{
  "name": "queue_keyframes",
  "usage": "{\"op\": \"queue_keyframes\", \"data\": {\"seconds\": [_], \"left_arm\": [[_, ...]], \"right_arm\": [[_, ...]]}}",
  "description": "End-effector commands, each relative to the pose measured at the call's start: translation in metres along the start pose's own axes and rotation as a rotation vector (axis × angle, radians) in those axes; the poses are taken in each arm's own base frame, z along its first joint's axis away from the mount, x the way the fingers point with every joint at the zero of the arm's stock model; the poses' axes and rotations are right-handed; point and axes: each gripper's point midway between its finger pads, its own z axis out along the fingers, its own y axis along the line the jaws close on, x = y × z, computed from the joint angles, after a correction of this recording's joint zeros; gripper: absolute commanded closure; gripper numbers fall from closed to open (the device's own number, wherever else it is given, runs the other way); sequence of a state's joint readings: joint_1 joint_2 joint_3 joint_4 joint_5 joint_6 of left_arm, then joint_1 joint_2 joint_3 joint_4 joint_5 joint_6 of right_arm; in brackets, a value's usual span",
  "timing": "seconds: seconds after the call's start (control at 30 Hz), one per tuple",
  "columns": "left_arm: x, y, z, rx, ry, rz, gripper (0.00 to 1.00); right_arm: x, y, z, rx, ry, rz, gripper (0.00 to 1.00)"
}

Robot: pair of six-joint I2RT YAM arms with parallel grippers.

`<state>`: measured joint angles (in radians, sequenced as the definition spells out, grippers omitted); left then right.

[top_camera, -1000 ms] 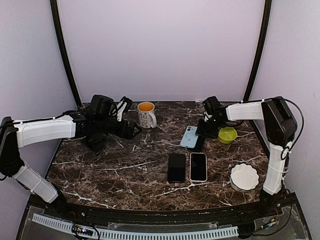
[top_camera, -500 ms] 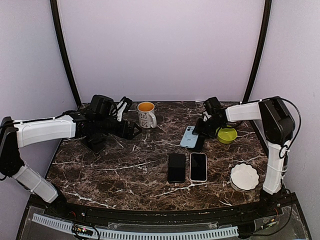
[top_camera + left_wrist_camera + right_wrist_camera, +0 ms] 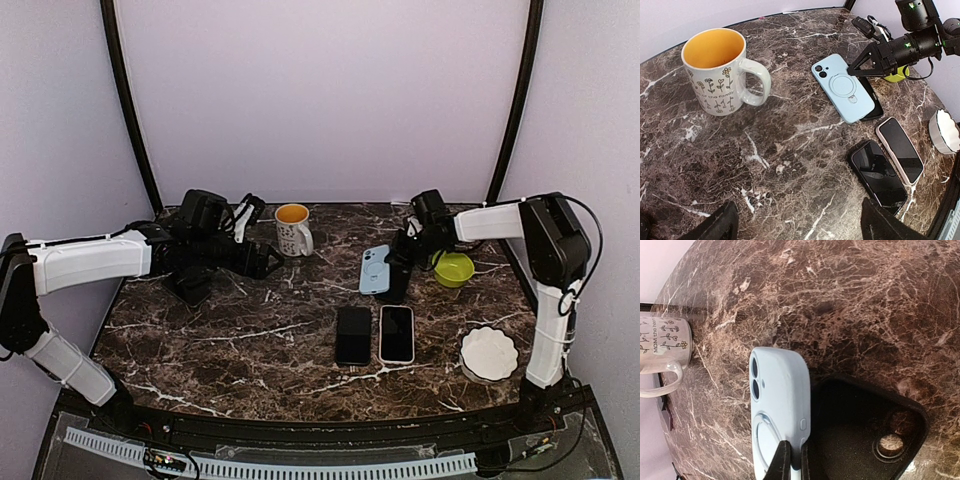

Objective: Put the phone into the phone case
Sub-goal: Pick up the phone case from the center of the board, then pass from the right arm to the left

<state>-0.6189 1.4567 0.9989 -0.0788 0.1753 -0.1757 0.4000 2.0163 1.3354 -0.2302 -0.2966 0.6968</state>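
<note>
A light blue phone case lies back-up at the table's rear right, its right edge raised off a black case underneath. My right gripper is shut on that raised edge; the right wrist view shows both fingers pinching the blue case beside the black case. A black phone and a phone with a pale rim lie side by side, screens up, at the table's middle. My left gripper hovers open at the rear left with nothing between its fingers.
A flowered mug with an orange inside stands at the rear centre, just right of the left gripper. A green bowl sits right of the right gripper. A white scalloped dish is at the front right.
My right gripper has shut on the blue case's right edge and tipped that edge up, shifting the case slightly left. The left arm has not moved.
</note>
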Motion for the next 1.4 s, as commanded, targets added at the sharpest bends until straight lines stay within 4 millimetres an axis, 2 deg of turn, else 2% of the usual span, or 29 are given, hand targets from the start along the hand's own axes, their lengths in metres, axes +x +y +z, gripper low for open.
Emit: {"op": "queue_keyframes", "data": {"seconds": [0.0, 0.23, 0.3, 0.33, 0.37, 0.4, 0.43, 0.5, 0.53, 0.6, 0.63, 0.67, 0.7, 0.73, 0.77, 0.8, 0.83, 0.87, 0.9, 0.93, 1.0, 1.03, 1.07, 1.1, 1.2, 1.37], "left_arm": [[-0.015, -0.003, -0.01, 0.009, -0.034, 0.015, 0.13], [-0.019, -0.003, -0.015, 0.007, -0.058, 0.024, 0.15], [-0.023, -0.005, -0.02, 0.012, -0.088, 0.036, 0.15], [-0.031, -0.008, -0.027, 0.02, -0.127, 0.046, 0.15], [-0.027, -0.009, -0.028, 0.028, -0.127, 0.05, 0.14], [-0.038, -0.013, -0.036, 0.04, -0.183, 0.066, 0.14], [-0.035, -0.015, -0.036, 0.054, -0.187, 0.082, 0.15], [-0.045, -0.025, -0.048, 0.091, -0.261, 0.13, 0.17], [-0.045, -0.027, -0.049, 0.101, -0.276, 0.149, 0.24], [-0.045, -0.037, -0.056, 0.112, -0.328, 0.261, 0.34], [-0.044, -0.04, -0.061, 0.098, -0.366, 0.316, 0.35], [-0.041, -0.057, -0.064, 0.101, -0.393, 0.447, 0.36], [-0.04, -0.06, -0.071, 0.058, -0.44, 0.519, 0.36], [-0.035, -0.083, -0.076, 0.052, -0.481, 0.689, 0.34], [-0.035, -0.096, -0.091, -0.015, -0.582, 0.754, 0.32], [-0.02, -0.088, -0.09, -0.111, -0.595, 0.87, 0.29], [-0.037, -0.105, -0.118, -0.133, -0.761, 0.894, 0.28], [-0.03, -0.099, -0.12, -0.209, -0.775, 0.97, 0.27], [-0.039, -0.105, -0.132, -0.242, -0.848, 0.98, 0.27], [-0.04, -0.1, -0.131, -0.319, -0.835, 1.04, 0.26], [-0.033, -0.1, -0.114, -0.384, -0.78, 1.153, 0.23], [-0.034, -0.104, -0.114, -0.403, -0.798, 1.18, 0.21], [-0.026, -0.103, -0.104, -0.435, -0.769, 1.248, 0.2], [-0.03, -0.108, -0.109, -0.455, -0.808, 1.253, 0.2], [-0.025, -0.113, -0.093, -0.49, -0.776, 1.35, 0.19], [-0.028, -0.122, -0.079, -0.496, -0.778, 1.371, 0.18]], "right_arm": [[-0.009, 0.03, -0.017, -0.066, -0.037, -0.04, 1.0], [-0.009, 0.09, -0.054, -0.137, -0.142, -0.102, 1.0], [-0.007, 0.105, -0.065, -0.131, -0.175, -0.122, 1.0], [-0.006, 0.111, -0.071, -0.127, -0.193, -0.12, 1.0], [-0.005, 0.119, -0.078, -0.135, -0.213, -0.115, 1.0], [0.0, 0.128, -0.08, -0.157, -0.219, -0.105, 1.0], [0.003, 0.139, -0.086, -0.192, -0.231, -0.099, 1.0], [0.015, 0.165, -0.092, -0.256, -0.235, -0.105, 1.0], [0.019, 0.174, -0.095, -0.274, -0.235, -0.111, 1.0], [0.025, 0.193, -0.102, -0.319, -0.24, -0.12, 1.0], [0.028, 0.202, -0.107, -0.344, -0.242, -0.124, 1.0], [0.03, 0.211, -0.113, -0.37, -0.246, -0.129, 1.0], [0.033, 0.219, -0.12, -0.394, -0.249, -0.136, 1.0], [0.035, 0.227, -0.126, -0.416, -0.25, -0.143, 1.0], [0.038, 0.235, -0.133, -0.435, -0.25, -0.155, 1.0], [0.041, 0.242, -0.139, -0.451, -0.25, -0.166, 1.0], [0.045, 0.248, -0.145, -0.464, -0.251, -0.177, 1.0], [0.049, 0.254, -0.151, -0.48, -0.252, -0.188, 1.0], [0.054, 0.259, -0.154, -0.495, -0.247, -0.197, 1.0], [0.058, 0.264, -0.159, -0.512, -0.241, -0.205, 1.0], [0.065, 0.272, -0.167, -0.538, -0.236, -0.218, 1.0], [0.067, 0.276, -0.171, -0.55, -0.238, -0.223, 1.0], [0.069, 0.279, -0.175, -0.561, -0.241, -0.225, 1.0], [0.071, 0.282, -0.179, -0.571, -0.243, -0.228, 1.0], [0.081, 0.29, -0.185, -0.602, -0.232, -0.235, 1.0], [0.095, 0.298, -0.186, -0.628, -0.206, -0.239, 1.0]]}}
